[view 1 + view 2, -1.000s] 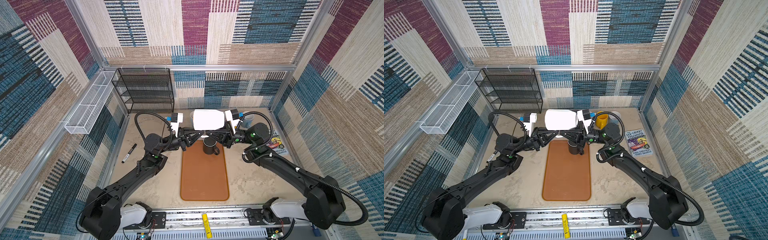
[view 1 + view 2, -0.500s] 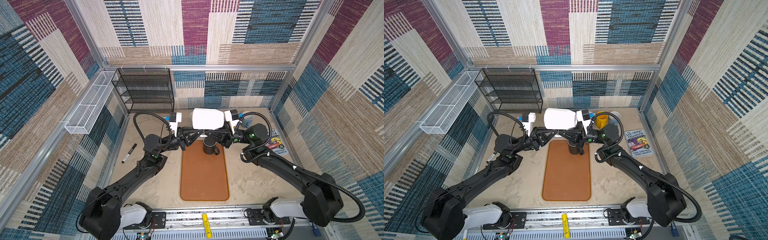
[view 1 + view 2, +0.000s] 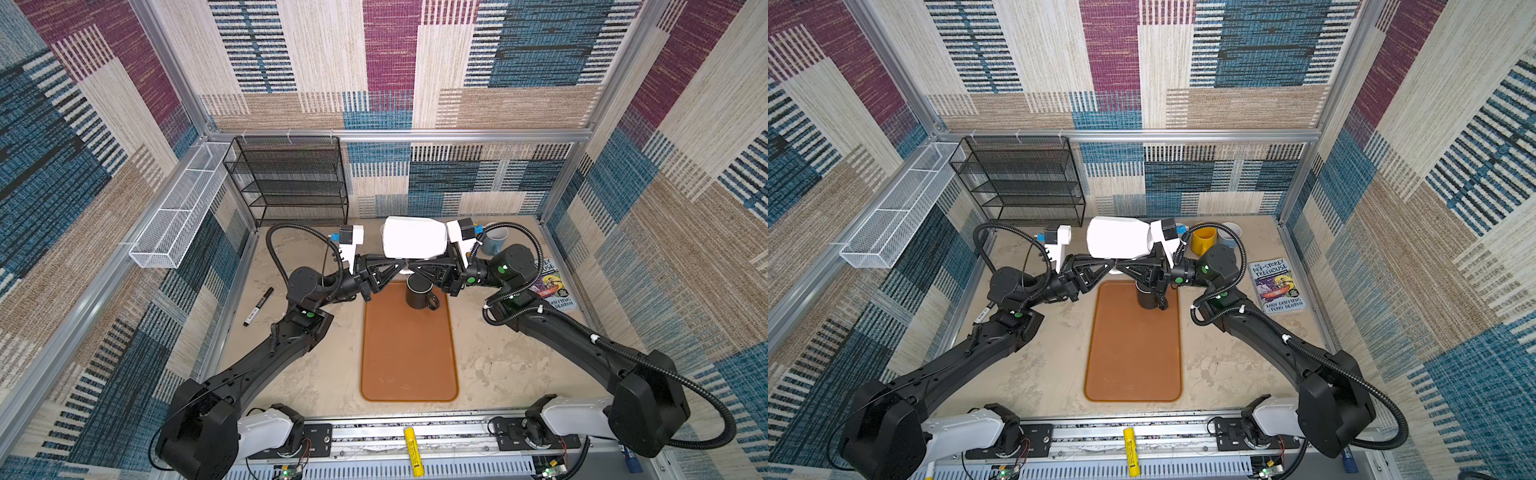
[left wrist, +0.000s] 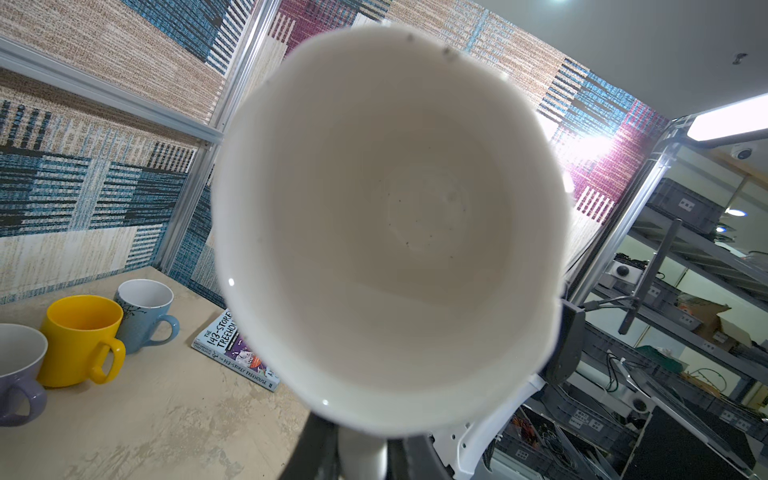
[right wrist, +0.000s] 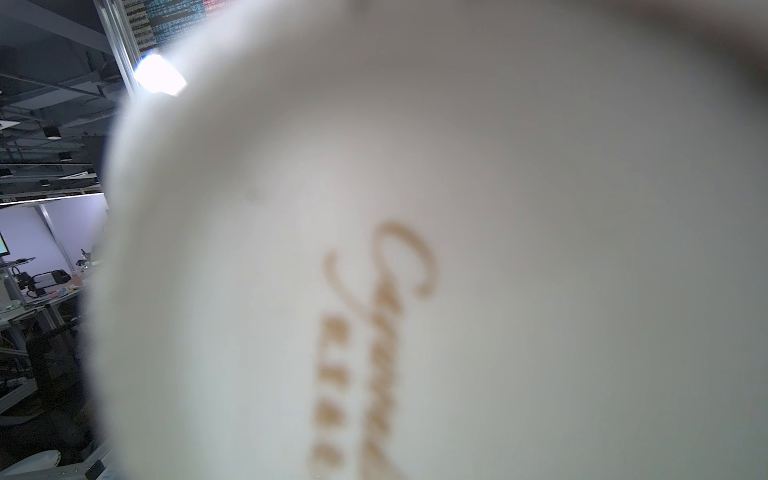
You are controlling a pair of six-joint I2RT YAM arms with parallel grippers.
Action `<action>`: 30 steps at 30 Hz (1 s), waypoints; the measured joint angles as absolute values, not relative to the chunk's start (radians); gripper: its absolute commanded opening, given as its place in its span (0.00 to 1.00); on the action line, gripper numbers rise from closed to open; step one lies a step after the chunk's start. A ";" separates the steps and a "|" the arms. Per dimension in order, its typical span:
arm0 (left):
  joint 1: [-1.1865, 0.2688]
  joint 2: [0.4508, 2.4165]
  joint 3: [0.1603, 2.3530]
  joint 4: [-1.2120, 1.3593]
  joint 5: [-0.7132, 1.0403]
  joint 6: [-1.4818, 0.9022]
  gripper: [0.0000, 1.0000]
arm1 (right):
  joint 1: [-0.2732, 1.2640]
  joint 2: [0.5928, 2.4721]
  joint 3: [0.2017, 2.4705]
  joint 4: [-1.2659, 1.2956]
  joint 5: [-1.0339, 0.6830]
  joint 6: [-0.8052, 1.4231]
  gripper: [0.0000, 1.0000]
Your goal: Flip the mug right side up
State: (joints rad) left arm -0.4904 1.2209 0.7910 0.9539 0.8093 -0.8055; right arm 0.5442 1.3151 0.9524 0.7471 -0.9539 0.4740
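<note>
Mug [image 5: 415, 249]: blurred gold script [image 5: 374, 332], perhaps branding

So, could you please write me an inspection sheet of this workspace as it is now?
Surface: table bare, stained; mat at centre.
Job's things: white mug held in the air on its side, mouth towards the left arm.
Clutter: black mug on mat's far end; marker left; book right; yellow mug, blue mug, lilac mug together at back.
Grippers: left gripper shut on white mug's handle; right gripper shut beside it, grip hidden.
Cables: hoses loop at both wrists, no snag seen.
Surroundings: rack at back; basket on left wall.
</note>
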 measured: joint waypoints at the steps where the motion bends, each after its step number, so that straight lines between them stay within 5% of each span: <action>1: -0.491 1.219 0.792 0.948 0.807 -0.804 0.00 | 0.544 1.313 0.952 0.739 -0.948 0.463 0.26; 11: -0.493 1.202 0.793 0.914 0.796 -0.789 0.00 | 0.548 1.295 0.948 0.683 -0.886 0.444 0.42; 21: -0.493 1.183 0.785 0.900 0.796 -0.781 0.00 | 0.543 1.285 0.936 0.677 -0.852 0.444 0.43; 30: -0.491 1.192 0.786 0.871 0.776 -0.735 0.00 | 0.543 1.295 0.936 0.682 -0.879 0.490 0.13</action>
